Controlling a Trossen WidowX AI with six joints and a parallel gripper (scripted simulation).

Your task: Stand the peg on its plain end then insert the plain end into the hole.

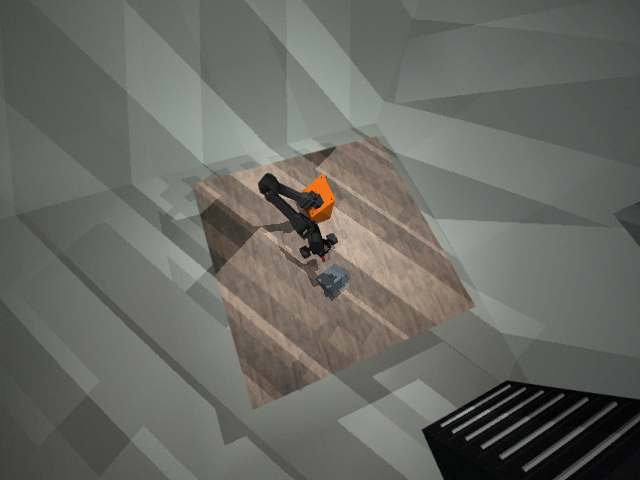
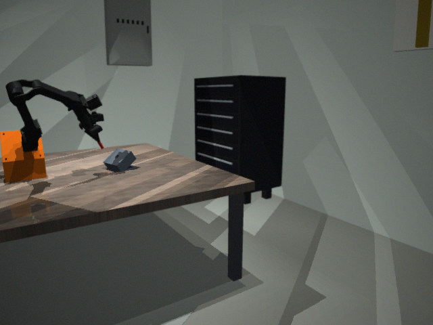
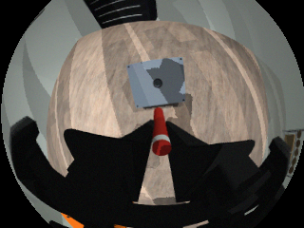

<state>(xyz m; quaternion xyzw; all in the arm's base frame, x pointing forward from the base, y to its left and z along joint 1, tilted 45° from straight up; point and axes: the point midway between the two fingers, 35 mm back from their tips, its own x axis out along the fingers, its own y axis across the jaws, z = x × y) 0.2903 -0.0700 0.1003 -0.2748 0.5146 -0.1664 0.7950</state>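
Above table (image 1: pixel 392 279) (image 2: pixel 168 175) (image 3: pixel 90 95), gripper (image 1: pixel 321 248) (image 2: pixel 97 137) (image 3: pixel 159 124) nearly closed on red peg (image 1: pixel 323 258) (image 2: pixel 101 144) (image 3: pixel 160 124); dark cabinet (image 1: pixel 465 439) (image 2: pixel 262 129) (image 3: pixel 125 11) beyond.

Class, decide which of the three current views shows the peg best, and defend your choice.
The wrist view: it shows the red peg at its largest, with its white band, between the gripper's fingers. The exterior view shows only a short red tip, slanting down above the table; the top view, just a tiny red speck.
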